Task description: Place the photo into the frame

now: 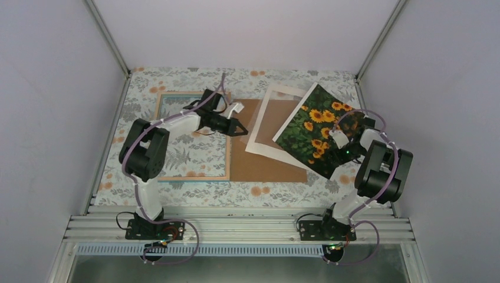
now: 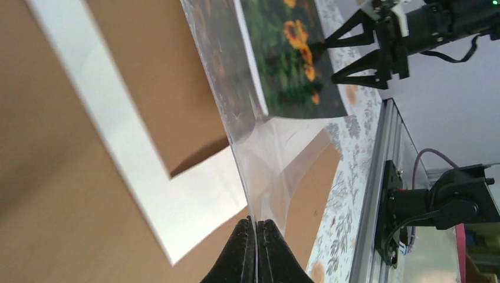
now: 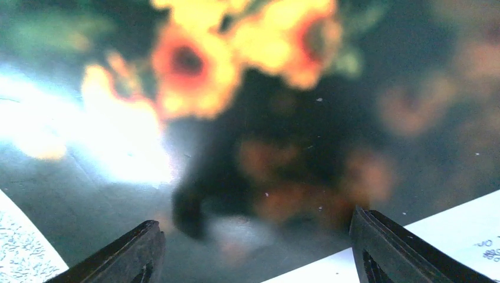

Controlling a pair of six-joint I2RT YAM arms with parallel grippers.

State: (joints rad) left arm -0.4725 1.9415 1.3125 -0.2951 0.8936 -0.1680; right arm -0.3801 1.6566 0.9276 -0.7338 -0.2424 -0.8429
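The photo (image 1: 312, 127), a glossy sunflower print, lies at the right, its left corner over a white mat (image 1: 272, 121). It fills the right wrist view (image 3: 236, 88), blurred, and shows in the left wrist view (image 2: 283, 53). My right gripper (image 1: 336, 137) is open and empty just above the photo, with its fingers (image 3: 118, 253) spread wide; it also shows in the left wrist view (image 2: 354, 53). The teal-bordered frame (image 1: 162, 112) lies at the left under my left arm. My left gripper (image 1: 243, 130) is shut on the edge of a clear sheet (image 2: 265, 165).
A brown backing board (image 1: 265, 162) lies in the middle under the white mat (image 2: 147, 171). The floral tablecloth (image 1: 277, 191) covers the table. A metal rail (image 1: 236, 227) runs along the near edge. White walls stand close on both sides.
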